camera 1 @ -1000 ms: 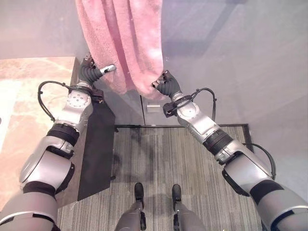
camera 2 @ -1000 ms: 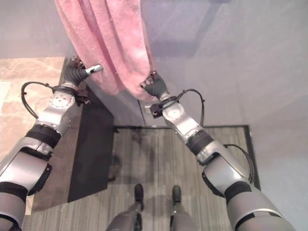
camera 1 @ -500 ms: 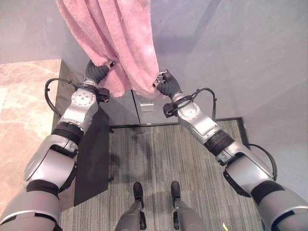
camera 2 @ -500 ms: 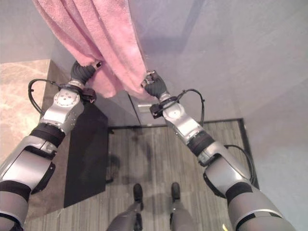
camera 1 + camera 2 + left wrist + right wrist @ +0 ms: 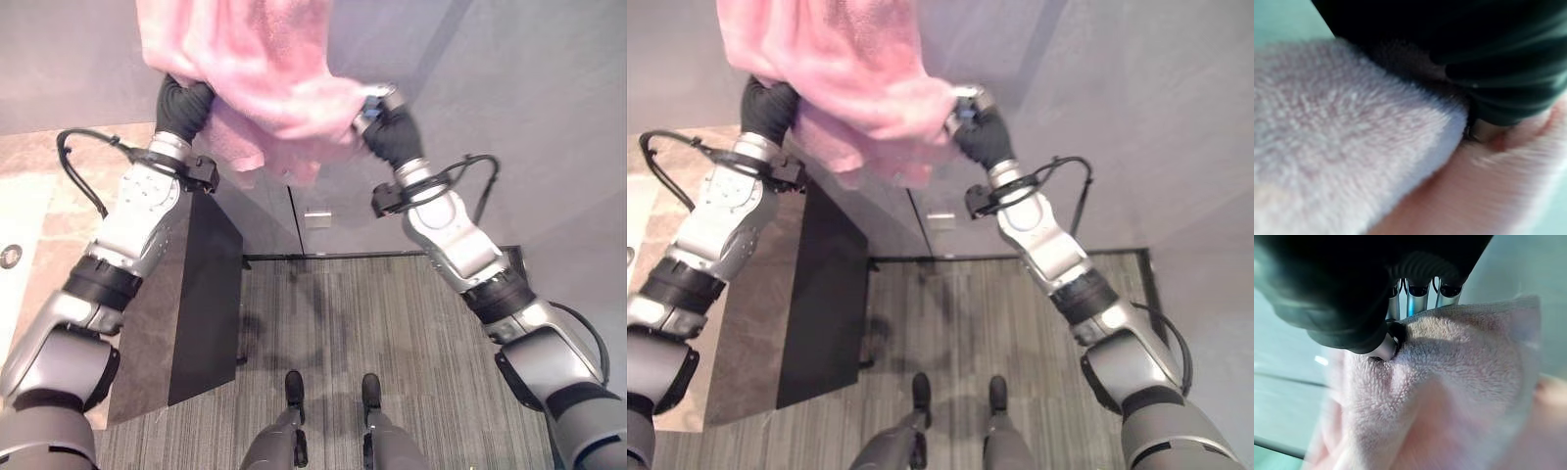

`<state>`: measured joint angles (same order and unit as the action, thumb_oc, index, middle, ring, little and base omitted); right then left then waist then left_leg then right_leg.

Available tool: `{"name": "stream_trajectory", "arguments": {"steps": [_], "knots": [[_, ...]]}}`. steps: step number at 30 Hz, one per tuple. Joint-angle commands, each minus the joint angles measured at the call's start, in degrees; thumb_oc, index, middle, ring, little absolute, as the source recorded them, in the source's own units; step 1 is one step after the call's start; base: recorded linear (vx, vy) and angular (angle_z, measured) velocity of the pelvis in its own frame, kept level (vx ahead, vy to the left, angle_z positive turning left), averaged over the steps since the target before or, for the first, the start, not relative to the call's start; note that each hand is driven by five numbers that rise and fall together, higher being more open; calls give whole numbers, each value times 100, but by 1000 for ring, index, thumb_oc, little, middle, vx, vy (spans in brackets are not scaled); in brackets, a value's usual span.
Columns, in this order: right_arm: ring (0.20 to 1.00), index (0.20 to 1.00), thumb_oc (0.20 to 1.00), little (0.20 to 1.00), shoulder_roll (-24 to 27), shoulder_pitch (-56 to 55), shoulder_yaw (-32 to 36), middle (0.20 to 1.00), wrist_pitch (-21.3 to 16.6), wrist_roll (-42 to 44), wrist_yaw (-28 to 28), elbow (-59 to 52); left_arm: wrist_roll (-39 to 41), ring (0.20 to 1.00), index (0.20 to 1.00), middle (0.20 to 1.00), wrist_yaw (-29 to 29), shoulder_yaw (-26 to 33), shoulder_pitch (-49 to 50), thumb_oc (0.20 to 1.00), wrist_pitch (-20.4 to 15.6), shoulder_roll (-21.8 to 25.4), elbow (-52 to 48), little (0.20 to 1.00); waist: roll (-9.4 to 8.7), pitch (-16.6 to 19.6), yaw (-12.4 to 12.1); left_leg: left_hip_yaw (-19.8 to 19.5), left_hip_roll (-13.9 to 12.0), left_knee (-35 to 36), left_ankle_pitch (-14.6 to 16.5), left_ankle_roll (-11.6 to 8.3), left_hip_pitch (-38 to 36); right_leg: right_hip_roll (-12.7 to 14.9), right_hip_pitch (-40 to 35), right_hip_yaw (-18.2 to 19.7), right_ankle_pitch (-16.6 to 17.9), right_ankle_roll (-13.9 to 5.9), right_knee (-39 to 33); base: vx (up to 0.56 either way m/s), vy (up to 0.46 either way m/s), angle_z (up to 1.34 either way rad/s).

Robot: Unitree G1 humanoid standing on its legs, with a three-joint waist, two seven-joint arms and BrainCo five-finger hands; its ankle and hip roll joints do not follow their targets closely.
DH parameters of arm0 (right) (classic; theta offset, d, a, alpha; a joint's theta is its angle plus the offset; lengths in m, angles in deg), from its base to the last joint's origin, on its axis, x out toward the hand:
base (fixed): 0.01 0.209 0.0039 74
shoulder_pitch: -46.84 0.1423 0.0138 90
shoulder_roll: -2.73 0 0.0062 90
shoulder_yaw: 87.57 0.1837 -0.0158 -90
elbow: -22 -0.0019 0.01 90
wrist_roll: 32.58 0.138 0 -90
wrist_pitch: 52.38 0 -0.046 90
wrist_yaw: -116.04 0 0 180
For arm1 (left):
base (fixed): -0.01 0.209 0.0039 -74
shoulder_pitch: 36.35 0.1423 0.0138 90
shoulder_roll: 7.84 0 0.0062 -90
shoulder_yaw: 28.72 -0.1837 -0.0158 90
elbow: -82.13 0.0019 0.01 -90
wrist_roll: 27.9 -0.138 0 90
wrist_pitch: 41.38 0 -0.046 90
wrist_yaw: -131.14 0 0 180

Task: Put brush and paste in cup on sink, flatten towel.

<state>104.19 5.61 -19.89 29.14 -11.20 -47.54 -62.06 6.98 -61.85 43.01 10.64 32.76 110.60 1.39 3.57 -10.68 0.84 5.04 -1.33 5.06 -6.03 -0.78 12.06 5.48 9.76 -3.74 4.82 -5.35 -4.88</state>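
Now my right hand pinches the pink towel; left hand is buried, grip unclear. I'd spread both apart evenly, keeping it taut.

Your two head eyes look steeply down, sharing both raised arms and the pink towel. Your wrist cameras sit very close behind each hand, facing that same towel.
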Motion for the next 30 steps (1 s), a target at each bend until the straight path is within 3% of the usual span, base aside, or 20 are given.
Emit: {"name": "stream_trajectory", "arguments": {"steps": [1, 5, 8, 12, 19, 30], "knots": [[200, 200, 200, 200, -348, -410, 344, 200, -550, -195, 33, -493, -274, 200, 200, 200, -150, 482, 435, 200, -446, -118, -508, 200, -262, 300, 10, -94, -122, -6, 90, -447, 98, 991, -112, -77, 115, -637, 202, 0, 0, 0], [200, 200, 200, 200, -669, -942, 127, 200, -422, -49, -121, -58, -325, 200, 200, 200, 81, 236, 932, 200, -245, -654, -376, 200, -261, 264, 3, -97, -134, -6, 60, -456, 109, 967, -108, -81, 103, -602, 212, -33, -19, 2], [200, 200, 200, 200, -1062, -1108, -204, 200, -213, 316, -181, 904, -307, 200, 200, 200, 187, -258, 994, 200, 146, -1209, 853, 200, -245, 231, 15, -94, -165, -6, 38, -471, 73, 948, -166, -99, 86, -578, 204, -52, -31, 1], [200, 200, 200, 200, -1377, -882, -362, 200, -89, 509, -23, 1616, -903, 200, 200, 200, -17, -632, 503, 200, 463, -1385, 1938, 200, -188, 263, 14, -105, -207, -6, -19, -506, 105, 901, -169, -116, 107, -548, 190, -43, -27, 2], [200, 200, 200, 200, -1289, -524, -184, 200, -301, 512, 129, 776, -203, 200, 200, 200, -99, -298, 434, 200, 104, -1346, 607, 200, -183, 421, -9, -137, -255, -6, -35, -542, 49, 861, -285, -153, 87, -508, 107, -6, -22, 8], [200, 200, 200, 200, -1239, -435, -23, 200, -651, 407, 202, -385, -298, 200, 200, 200, -390, 11, -47, 200, -291, -1314, -478, 200, -160, 546, 90, -42, -297, -6, -7, -575, -53, 853, -347, -47, 70, -494, 39, 3, -5, -1]]}}
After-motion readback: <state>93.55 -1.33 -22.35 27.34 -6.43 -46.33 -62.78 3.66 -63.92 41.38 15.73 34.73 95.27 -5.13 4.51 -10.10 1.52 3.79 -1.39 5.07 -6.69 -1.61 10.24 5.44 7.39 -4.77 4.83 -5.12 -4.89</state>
